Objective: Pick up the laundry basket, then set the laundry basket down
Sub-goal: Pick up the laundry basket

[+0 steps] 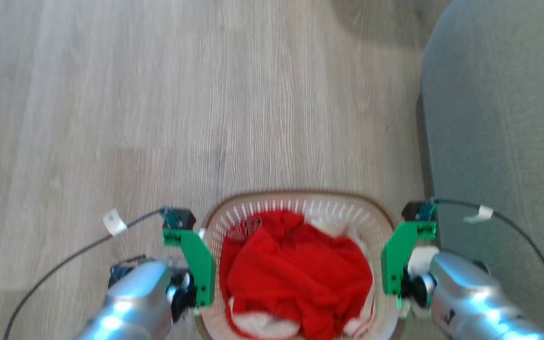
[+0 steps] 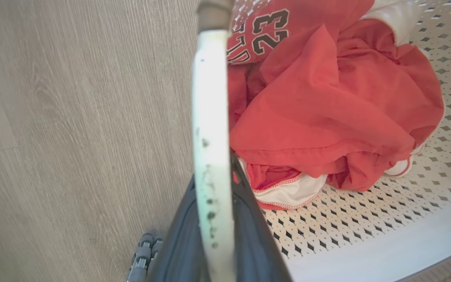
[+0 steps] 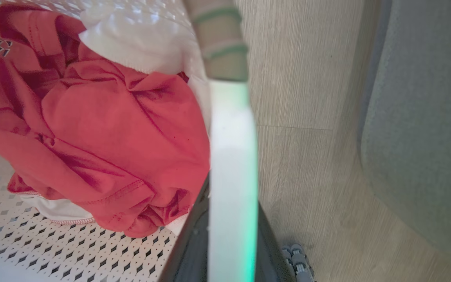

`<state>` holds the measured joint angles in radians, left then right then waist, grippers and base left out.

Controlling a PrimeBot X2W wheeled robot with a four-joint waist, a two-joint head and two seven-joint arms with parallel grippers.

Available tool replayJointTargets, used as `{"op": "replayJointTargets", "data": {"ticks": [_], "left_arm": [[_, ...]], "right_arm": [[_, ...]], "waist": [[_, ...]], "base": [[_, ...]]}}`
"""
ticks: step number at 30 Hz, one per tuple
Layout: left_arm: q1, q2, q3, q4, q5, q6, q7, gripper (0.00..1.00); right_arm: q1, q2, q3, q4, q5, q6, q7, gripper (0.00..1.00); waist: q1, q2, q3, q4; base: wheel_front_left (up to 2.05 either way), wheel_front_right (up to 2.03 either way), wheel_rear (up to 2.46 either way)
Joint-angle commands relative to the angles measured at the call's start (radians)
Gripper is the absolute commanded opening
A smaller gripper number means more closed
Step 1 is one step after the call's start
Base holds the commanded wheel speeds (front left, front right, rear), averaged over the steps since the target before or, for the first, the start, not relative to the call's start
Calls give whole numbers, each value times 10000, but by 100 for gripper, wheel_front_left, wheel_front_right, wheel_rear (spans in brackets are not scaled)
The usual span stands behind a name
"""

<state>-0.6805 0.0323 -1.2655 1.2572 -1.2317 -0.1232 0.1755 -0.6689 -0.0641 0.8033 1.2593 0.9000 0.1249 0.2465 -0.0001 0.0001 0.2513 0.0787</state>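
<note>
The laundry basket (image 1: 300,208), white and perforated with a brown rim, sits at the bottom middle of the head view with red and white clothes (image 1: 295,274) inside. My left gripper (image 2: 213,172) is shut on its white left handle (image 2: 210,102), one dark finger on each side. At the other end my right gripper (image 3: 233,196) is shut the same way on the right handle (image 3: 231,156). In the head view the left gripper (image 1: 187,295) and right gripper (image 1: 411,283) flank the basket behind green brackets. The basket's underside is hidden.
A grey sofa (image 1: 503,141) rises close on the right, just past my right arm. Pale wood floor (image 1: 158,118) stretches ahead and to the left. Black cables (image 1: 64,257) trail from both wrists.
</note>
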Motion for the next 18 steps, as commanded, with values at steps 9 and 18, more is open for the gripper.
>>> {"op": "replayJointTargets", "data": {"ticks": [9,18], "left_arm": [[508,316,-24,-352,147,-71,720,0],[459,473,-63,-721,104,-73,1268,0]], "right_arm": [[1177,137,675,-499,617,58,608,0],[968,138,994,-532,986,58,711,0]], "waist": [[1,-1,-2412,284],[1,-1,-2979,509]], "base": [[0,0,0],[0,0,0]]}}
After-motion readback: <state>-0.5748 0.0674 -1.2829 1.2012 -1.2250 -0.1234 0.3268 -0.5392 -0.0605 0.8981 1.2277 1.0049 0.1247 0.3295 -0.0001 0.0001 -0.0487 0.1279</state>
